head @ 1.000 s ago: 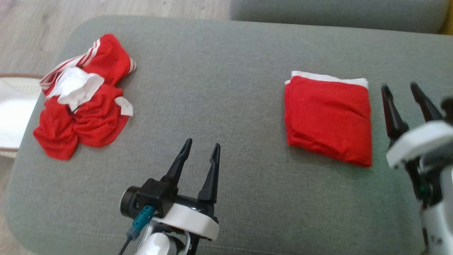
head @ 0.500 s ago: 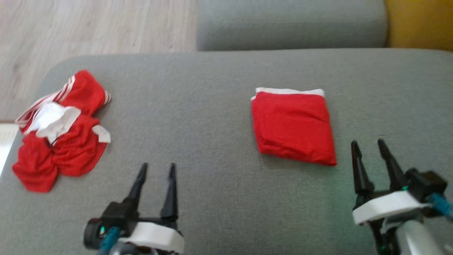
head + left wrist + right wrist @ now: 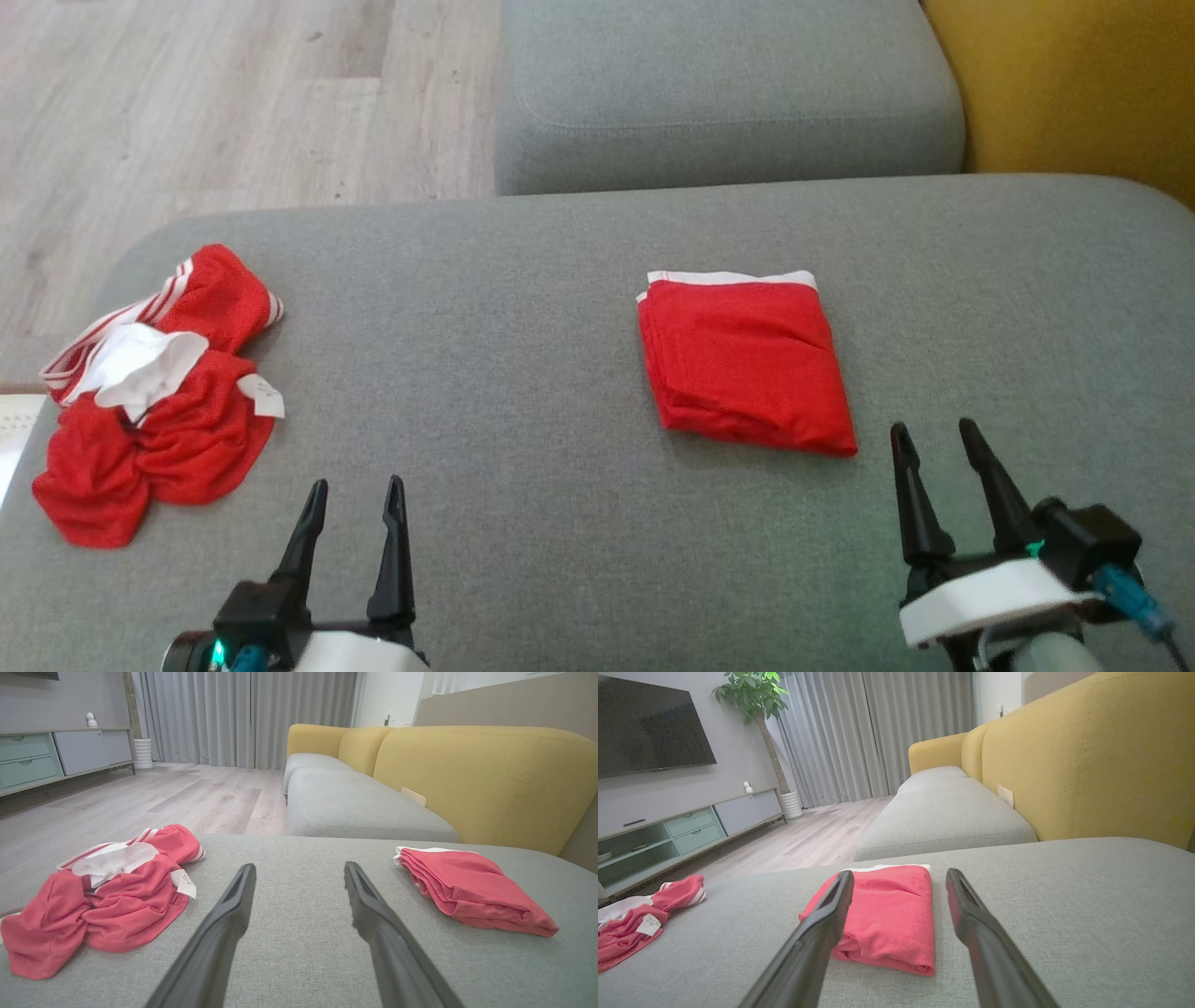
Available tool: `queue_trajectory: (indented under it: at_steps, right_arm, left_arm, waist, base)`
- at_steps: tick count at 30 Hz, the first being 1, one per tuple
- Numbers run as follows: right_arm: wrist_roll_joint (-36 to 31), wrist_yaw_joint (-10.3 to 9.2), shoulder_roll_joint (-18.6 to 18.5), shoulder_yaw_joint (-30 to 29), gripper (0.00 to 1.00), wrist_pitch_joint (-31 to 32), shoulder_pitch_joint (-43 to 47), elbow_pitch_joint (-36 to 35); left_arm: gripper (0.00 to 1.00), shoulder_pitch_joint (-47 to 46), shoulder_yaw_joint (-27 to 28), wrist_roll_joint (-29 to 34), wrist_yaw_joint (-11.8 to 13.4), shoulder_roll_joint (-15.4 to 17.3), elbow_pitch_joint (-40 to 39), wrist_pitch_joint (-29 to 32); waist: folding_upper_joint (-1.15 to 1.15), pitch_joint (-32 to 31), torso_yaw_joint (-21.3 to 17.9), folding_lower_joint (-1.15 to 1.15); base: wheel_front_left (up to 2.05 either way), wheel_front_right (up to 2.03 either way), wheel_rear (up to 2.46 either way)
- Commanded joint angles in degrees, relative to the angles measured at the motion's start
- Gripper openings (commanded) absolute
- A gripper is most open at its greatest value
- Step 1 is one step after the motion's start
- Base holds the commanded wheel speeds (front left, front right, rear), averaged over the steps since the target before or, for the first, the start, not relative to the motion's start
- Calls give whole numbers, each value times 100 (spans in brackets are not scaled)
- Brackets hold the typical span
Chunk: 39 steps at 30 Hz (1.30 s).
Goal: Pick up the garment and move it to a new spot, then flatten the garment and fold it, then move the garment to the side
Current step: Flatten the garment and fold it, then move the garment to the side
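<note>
— Where's the clothing?
— 2 red pieces on the grey sofa cushion (image 3: 523, 373). The crumpled red garment (image 3: 154, 397), with white stripes and a tag showing, lies ahead and to the left of the left gripper (image 3: 358, 483), well clear of its fingertips.
— And those fingers?
— Spread apart, holding nothing.
— Further right?
— The folded red garment (image 3: 742, 369) sits ahead and just left of the right gripper (image 3: 934, 429). Its 2 fingers are spread and empty too, not touching the cloth.

A wide grey cushion (image 3: 523, 392) carries two things, well apart. A crumpled red garment (image 3: 159, 420) lies at its left edge; a folded red garment (image 3: 747, 369) lies right of centre.
</note>
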Motion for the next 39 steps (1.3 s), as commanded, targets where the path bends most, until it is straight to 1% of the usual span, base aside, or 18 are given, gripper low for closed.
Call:
queue_trajectory:
  at_steps: [1, 9, 23, 39]
  right_arm:
    - [-47, -5, 5, 115, 100, -77, -137, -207]
    - [-184, -5, 80, 79, 100, -78, 33, -234]
    - [-279, -5, 91, -63, 100, -78, 173, -147]
    - [-287, -5, 117, 5, 100, -79, 186, -43]
  left_arm:
    - [100, -164, 227, 47, -25, -27, -186, -34]
    - [100, -14, 240, 158, -119, -27, -103, -34]
    - [100, 71, 270, 266, -158, -28, -129, -34]
    - [100, 27, 244, 284, -162, -28, -86, -34]
  waist:
    - [0, -27, 27, 0]
    - [0, -125, 134, 0]
    - [0, -224, 219, 0]
    - [0, -187, 215, 0]
  base:
    - [0, 0, 0]
    - [0, 0, 0]
    - [0, 0, 0]
    - [0, 0, 0]
